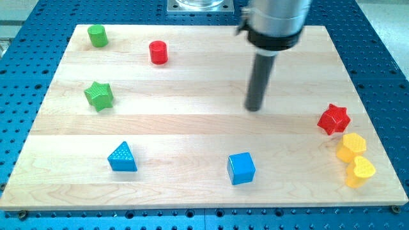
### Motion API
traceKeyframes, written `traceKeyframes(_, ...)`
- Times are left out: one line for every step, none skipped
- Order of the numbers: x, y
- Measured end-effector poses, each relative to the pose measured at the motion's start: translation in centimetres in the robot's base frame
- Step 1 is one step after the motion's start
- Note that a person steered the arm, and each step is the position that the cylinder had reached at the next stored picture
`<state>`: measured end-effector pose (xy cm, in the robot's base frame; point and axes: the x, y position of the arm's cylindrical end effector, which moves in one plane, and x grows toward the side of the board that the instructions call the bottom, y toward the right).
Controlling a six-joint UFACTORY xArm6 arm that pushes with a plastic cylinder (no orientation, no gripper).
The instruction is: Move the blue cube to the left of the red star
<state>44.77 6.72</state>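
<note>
The blue cube [241, 168] sits near the view's bottom, a little right of centre. The red star [333, 119] lies at the view's right, well apart from the cube. My tip [254, 107] rests on the wooden board [192, 115] above the cube and to the left of the star, touching neither.
A blue triangle [122, 158] lies at the bottom left. A green star [99, 96] and a green cylinder [98, 36] are at the left. A red cylinder [158, 52] is near the top. Two yellow blocks [351, 147] [360, 170] sit just below the red star.
</note>
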Motion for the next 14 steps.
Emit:
traceKeyframes(5.6,-1.2)
traceKeyframes(9.5,-2.2)
traceKeyframes(11.2,-4.9)
traceKeyframes(14.3,-5.7)
traceKeyframes(15.0,-3.4)
traceKeyframes(14.0,-1.7)
traceKeyframes(13.0,0.6)
traceKeyframes(14.1,2.3)
traceKeyframes(12.9,3.4)
traceKeyframes(9.3,3.4)
traceKeyframes(9.2,4.0)
traceKeyframes(13.1,4.7)
traceKeyframes(12.1,6.2)
traceKeyframes(8.2,6.2)
